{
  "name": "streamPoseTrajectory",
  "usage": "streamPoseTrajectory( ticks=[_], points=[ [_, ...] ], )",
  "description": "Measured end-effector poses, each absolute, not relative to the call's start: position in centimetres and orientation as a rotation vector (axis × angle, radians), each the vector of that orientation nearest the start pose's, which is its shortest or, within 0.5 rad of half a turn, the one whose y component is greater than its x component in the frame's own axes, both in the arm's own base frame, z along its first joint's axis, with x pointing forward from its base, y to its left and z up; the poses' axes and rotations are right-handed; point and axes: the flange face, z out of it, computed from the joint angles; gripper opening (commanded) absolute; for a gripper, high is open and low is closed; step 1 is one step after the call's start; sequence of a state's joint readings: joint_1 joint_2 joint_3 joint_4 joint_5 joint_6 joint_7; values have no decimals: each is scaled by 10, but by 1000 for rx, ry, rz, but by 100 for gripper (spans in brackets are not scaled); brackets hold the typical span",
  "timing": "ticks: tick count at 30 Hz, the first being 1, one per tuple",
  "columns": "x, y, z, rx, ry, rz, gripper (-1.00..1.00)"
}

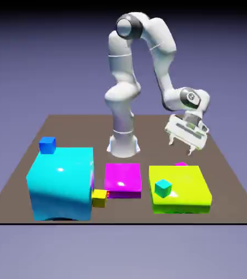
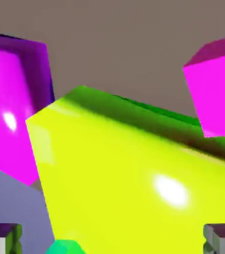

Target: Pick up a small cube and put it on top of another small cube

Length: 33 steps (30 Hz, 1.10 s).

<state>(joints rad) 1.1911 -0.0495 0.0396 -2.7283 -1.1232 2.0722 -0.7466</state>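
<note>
Gripper aloft, fingers parted, pink cube just beneath

Starting farthest to the exterior view's left of the hand, the small blue cube (image 1: 47, 145) sits on the back left corner of the big cyan block (image 1: 61, 182), well apart from the gripper (image 1: 184, 147). Next comes a small yellow cube (image 1: 99, 198), touching the cyan block's lower front corner and just beside the flat magenta slab (image 1: 123, 180). That slab lies between the cyan block and the yellow-green block (image 1: 180, 188), with the robot's base behind it.

On the yellow-green block rests a small teal cube (image 1: 162, 188), nearer the camera than the hand. At that block's far edge, almost directly below the gripper, only a sliver of the small magenta-pink cube (image 1: 180, 163) shows in the exterior view. The gripper hangs in the air above it, tilted, touching nothing; its two fingers stand apart and empty.

In the hand view, the magenta slab (image 2: 13, 109) fills the left side, the yellow-green block (image 2: 139, 183) spreads across the middle and bottom, and the magenta-pink cube (image 2: 216, 92) sits at the upper right, against the block's far edge. A bit of teal (image 2: 65, 246) shows at the bottom edge. Both grey fingertips (image 2: 3, 239) show in the lower corners with nothing between them.
</note>
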Motion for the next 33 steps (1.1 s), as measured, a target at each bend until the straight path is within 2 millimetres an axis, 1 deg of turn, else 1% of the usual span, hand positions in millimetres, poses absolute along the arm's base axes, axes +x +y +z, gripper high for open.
streamPoseTrajectory(
  ticks=[2,5,8,10,15,17,20,21,24,26,28,30,31,32,33],
  points=[
    [145,321,215,68,2162,-446,0],
    [121,331,208,-268,2030,-514,0],
    [96,341,202,-562,1849,-571,0],
    [80,348,198,-730,1709,-605,0],
    [30,365,192,-1063,1294,-658,0],
    [7,371,190,-1156,1114,-670,0],
    [-31,377,187,-1249,836,-677,0],
    [-24,370,176,-1299,778,-726,0],
    [25,331,134,-1499,649,-940,0],
    [53,298,111,-1638,559,-1074,0],
    [78,260,92,-1784,465,-1200,0],
    [96,220,78,-1931,352,-1307,0],
    [95,213,78,-1952,304,-1314,0],
    [95,213,78,-1952,304,-1314,0],
    [105,220,70,-1953,306,-1313,0]
  ],
)
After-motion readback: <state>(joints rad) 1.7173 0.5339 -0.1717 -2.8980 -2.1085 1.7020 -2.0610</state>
